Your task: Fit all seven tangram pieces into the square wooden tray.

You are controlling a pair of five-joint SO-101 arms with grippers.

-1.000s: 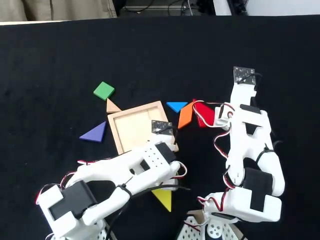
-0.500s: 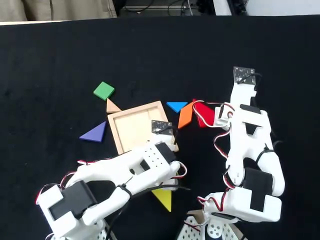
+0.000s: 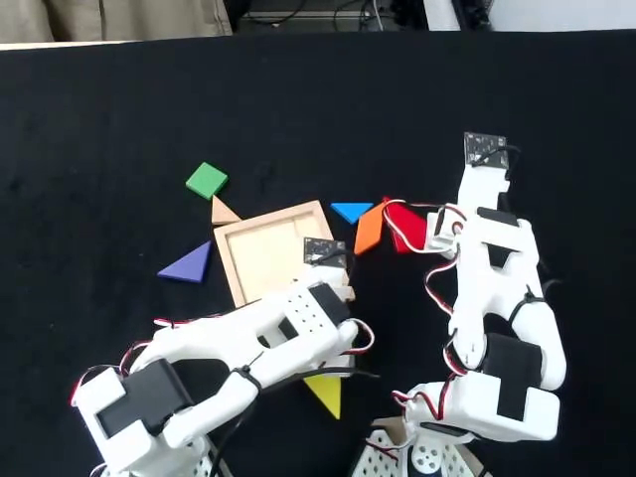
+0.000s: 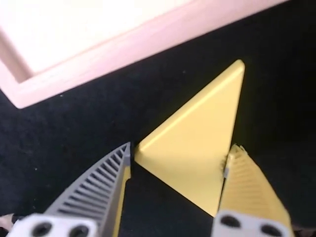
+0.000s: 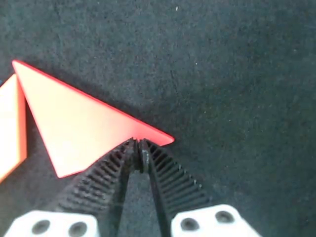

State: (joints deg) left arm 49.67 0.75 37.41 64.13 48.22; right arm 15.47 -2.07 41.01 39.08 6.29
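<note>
The bench [image 3: 119, 109] wears a matt black cloth with a fine, fuzzy nap. The tray [image 3: 260, 253] is pale bare wood, smooth and matt. The yellow triangle [image 4: 197, 153] and red triangle [image 5: 79, 128] look smoothly painted, with a soft sheen. The left tool [image 4: 180, 150] and right tool [image 5: 137, 144] are ribbed matt plastic.

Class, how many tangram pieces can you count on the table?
7: green square, tan triangle and purple triangle left of the tray; blue triangle, orange piece and red triangle right of it; yellow triangle in front, partly covered.
</note>
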